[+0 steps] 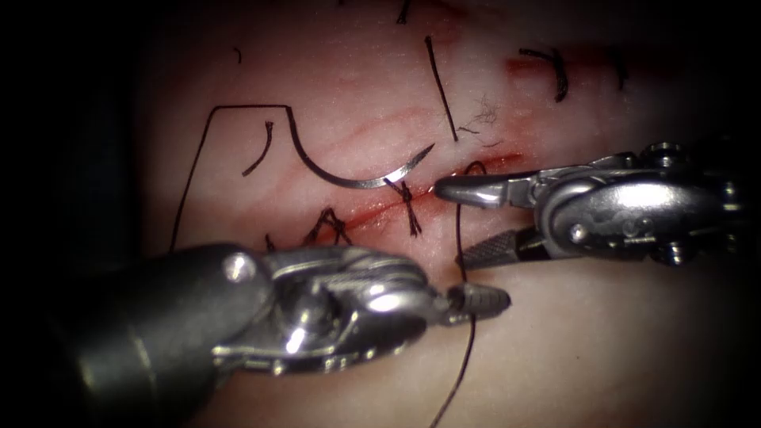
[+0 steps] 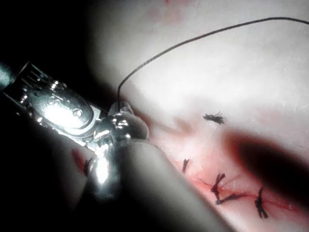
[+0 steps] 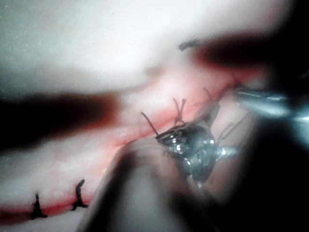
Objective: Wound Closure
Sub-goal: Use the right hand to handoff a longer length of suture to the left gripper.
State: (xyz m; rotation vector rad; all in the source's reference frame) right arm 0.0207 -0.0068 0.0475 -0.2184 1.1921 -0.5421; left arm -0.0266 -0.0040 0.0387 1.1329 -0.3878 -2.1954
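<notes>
The curved needle (image 1: 366,181) lies free on the tissue (image 1: 602,349) just left of the cut (image 1: 444,184), held by neither tool and not in the tissue. Its thread (image 1: 238,107) loops up and away to the left. My left gripper (image 1: 485,299) comes in from the lower left and is shut on a second strand of thread (image 1: 460,238) that rises out of the cut and trails down past the jaws. In the left wrist view that thread (image 2: 193,39) leaves the left gripper (image 2: 120,108). My right gripper (image 1: 452,223) stands open astride this strand, holding nothing.
Tied stitches (image 1: 329,226) (image 1: 409,208) cross the cut left of the tools, also seen as knots (image 2: 217,186) and knots (image 3: 79,195) in the wrist views. Cut ends of thread (image 1: 441,87) (image 1: 258,149) (image 1: 559,71) lie on the tissue. Red fluid (image 1: 380,212) lines the cut.
</notes>
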